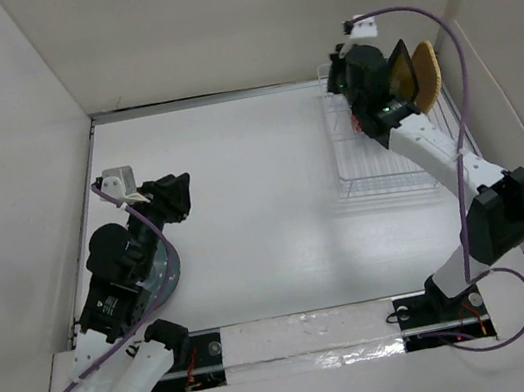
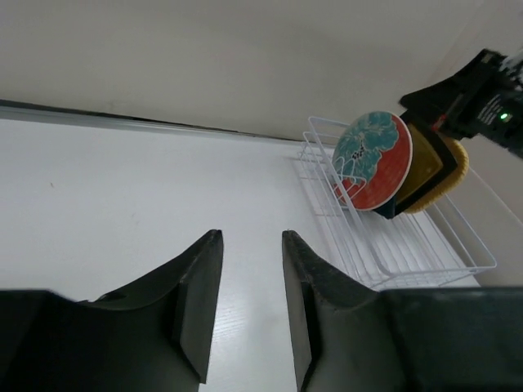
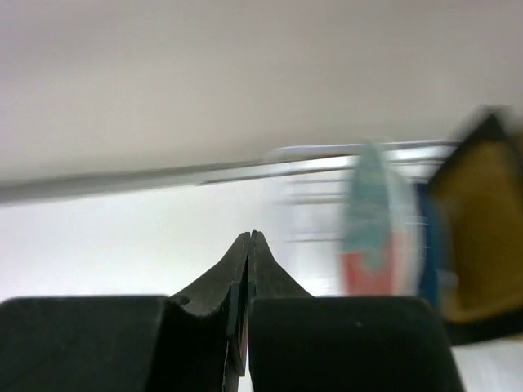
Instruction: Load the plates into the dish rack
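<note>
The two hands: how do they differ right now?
The left hand stands open; the right hand is shut tight. The left hand sits over bare table, far from the dish rack; the right hand is up beside the plates there. Both are black and empty.

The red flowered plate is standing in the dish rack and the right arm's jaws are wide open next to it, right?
Not quite: the red flowered plate does stand in the dish rack, but the jaws of the right arm next to it are shut. The right wrist view shows it.
</note>
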